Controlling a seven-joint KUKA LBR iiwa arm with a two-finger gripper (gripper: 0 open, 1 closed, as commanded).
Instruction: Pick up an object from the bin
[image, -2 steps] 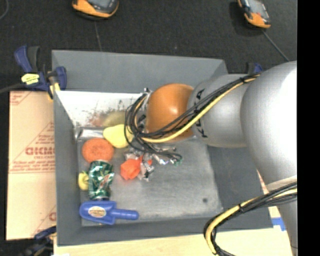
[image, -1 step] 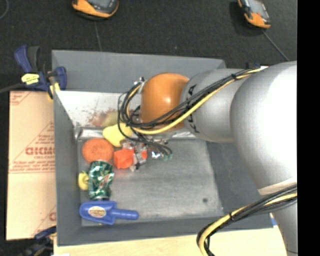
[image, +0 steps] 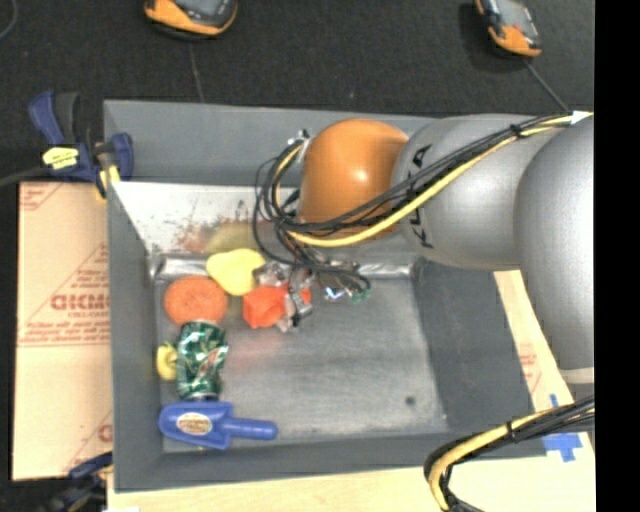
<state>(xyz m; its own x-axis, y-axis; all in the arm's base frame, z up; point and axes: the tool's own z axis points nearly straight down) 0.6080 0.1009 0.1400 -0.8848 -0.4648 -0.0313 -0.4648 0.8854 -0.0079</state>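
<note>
Step looks like grasp approach, nothing lifted yet. Gripper (image: 294, 300) is low at the red-orange lump (image: 260, 309), on its 3 o'clock side, touching or just beside; open vs closed: can't tell. Lump lies approx 10 o'clock on the bin (image: 380, 375) floor, w/ a yellow piece (image: 234, 270) at its 11. Next needs: centre on lump, clamp, lift straight

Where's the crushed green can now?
Camera view, left side of the bin: the crushed green can lies between the round orange object above and the blue plastic tool below.

Yellow lump (image: 234, 270) just beside an orange disc (image: 195, 298), crushed green can (image: 203, 360) below, blue tool (image: 205, 424) lowest.
</note>
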